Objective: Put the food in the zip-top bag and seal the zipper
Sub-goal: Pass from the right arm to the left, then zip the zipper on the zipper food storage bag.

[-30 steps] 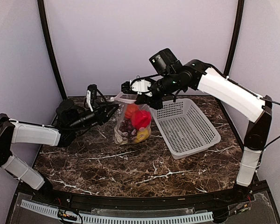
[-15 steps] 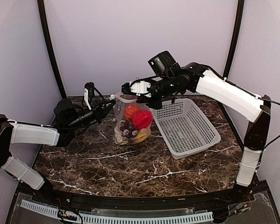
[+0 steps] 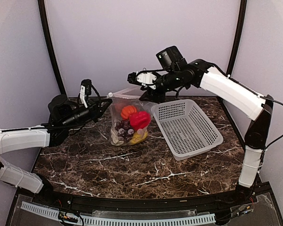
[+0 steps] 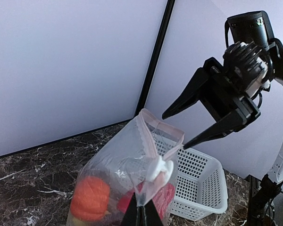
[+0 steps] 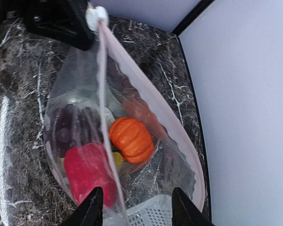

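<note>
A clear dotted plastic zip-top bag (image 3: 119,109) is standing upright on a dark brown, white-veined marble tabletop (image 3: 132,172), just left of centre in the overhead view. Showing through its side are an orange-red ribbed small pumpkin (image 3: 128,111), a red pepper (image 3: 140,120), a dark purple grape bunch (image 3: 124,128) and a yellow piece (image 3: 139,137). A whitish piece at the bag's lower left is too blurred to name.

The thin pinkish zipper (image 5: 102,80) is running along the bag's top edge. In the right wrist view the mouth is gaping open, and a small white slider (image 5: 96,14) is sitting at the upper left end of the strip.

The left gripper (image 3: 107,101) is reaching in from the left of the overhead view. Its jaws are pressed together, pinching the bag's top corner just below that slider.

The right gripper (image 4: 174,131) is hanging by the bag's opposite top corner, jaws parted and gripping nothing. Whether its lower fingertip is touching the plastic cannot be told.

A white perforated plastic basket (image 3: 188,127) is sitting just beside the bag, to its right.
</note>
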